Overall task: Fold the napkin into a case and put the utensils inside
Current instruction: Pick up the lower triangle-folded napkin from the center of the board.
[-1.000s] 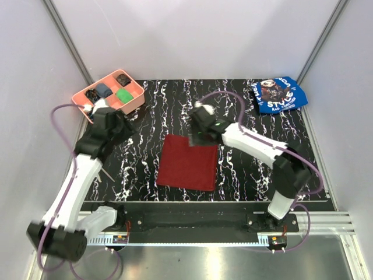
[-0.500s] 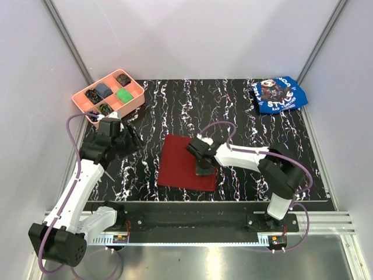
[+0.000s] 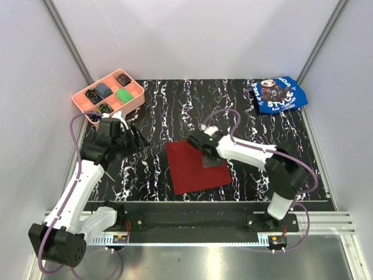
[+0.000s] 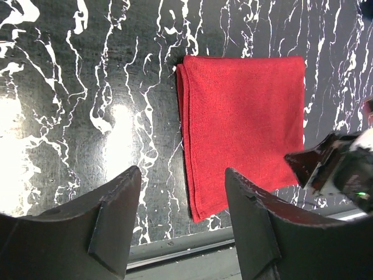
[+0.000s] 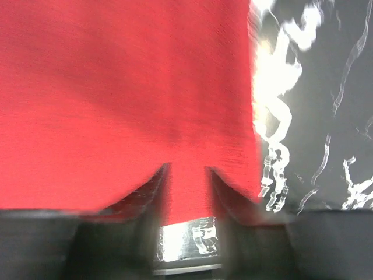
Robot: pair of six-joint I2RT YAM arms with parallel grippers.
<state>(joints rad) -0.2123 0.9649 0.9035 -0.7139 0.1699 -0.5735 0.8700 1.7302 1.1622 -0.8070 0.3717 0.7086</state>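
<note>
Lying folded and flat on the black marbled table, the napkin sits front-centre in the top view. The right gripper is on its right part and the left gripper is well apart. Left wrist: jaws wide, holding nothing. Right wrist: blurred fingers sit narrowly apart on red cloth; whether they pinch it, I cannot tell.

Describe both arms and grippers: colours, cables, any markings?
Both arms match: the left arm and right arm have white links with black joints and bases. A purple cable loops loosely along each. The left gripper and right gripper have black, wedge-shaped fingers. No markings show.
</note>
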